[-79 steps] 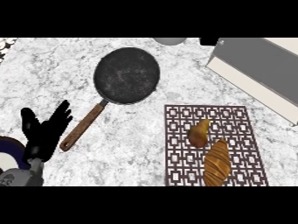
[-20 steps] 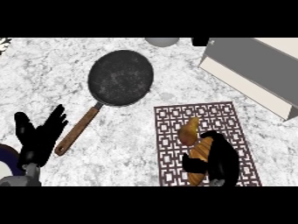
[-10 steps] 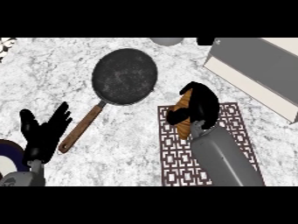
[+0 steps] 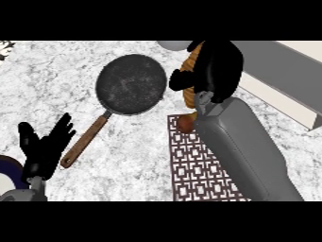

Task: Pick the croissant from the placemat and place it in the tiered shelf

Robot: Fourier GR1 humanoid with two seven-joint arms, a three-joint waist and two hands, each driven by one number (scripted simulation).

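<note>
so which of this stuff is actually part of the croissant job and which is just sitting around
Part of the job:
- croissant, held up in the right hand
- placemat
- tiered shelf at the right

Just lying about:
- frying pan with wooden handle
- second brown item at the placemat's top edge
- left hand, open, resting low left

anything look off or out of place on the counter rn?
Nothing spilled or damaged. The right hand is curled round the croissant, held up beside the frying pan, short of the tiered shelf. A second brown item sits on the placemat at its top edge. The left hand rests open at lower left.
</note>
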